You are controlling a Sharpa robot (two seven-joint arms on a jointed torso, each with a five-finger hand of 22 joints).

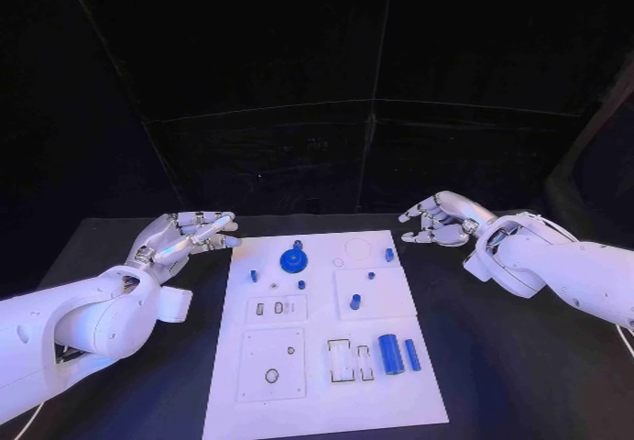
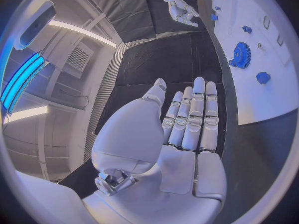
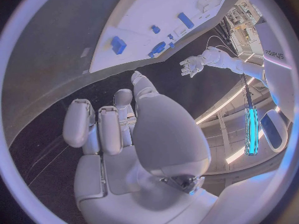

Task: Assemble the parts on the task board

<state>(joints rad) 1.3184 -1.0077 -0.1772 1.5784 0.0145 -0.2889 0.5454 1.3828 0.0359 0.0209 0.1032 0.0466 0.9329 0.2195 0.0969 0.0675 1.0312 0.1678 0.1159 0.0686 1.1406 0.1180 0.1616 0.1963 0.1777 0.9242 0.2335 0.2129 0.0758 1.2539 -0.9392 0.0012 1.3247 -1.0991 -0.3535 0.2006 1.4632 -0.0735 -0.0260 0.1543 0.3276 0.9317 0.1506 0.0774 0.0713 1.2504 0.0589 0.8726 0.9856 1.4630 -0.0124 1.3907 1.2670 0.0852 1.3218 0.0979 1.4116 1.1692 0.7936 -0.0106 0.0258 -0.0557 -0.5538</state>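
Observation:
The white task board [image 1: 397,399] lies lengthwise in the middle of the black table. A blue gear [image 1: 293,262] stands near its far end, and two blue cylinders [image 1: 391,352] lie near its right edge lower down. Small blue pegs [image 1: 355,301] dot the middle. My left hand [image 1: 189,236] hovers left of the board's far corner, open, fingers stretched and empty [image 2: 190,119]. My right hand [image 1: 442,220] floats beyond the board's far right corner, fingers apart, holding nothing [image 3: 118,129]. The gear [image 2: 241,54] and the board [image 3: 156,5] also appear in the wrist views.
Rectangular cut-out plates [image 1: 272,364] and slots [image 1: 350,360] sit on the board's near half. Black table [image 1: 515,367] stretches on both sides of the board. A dark curtain [image 1: 317,101] closes the back.

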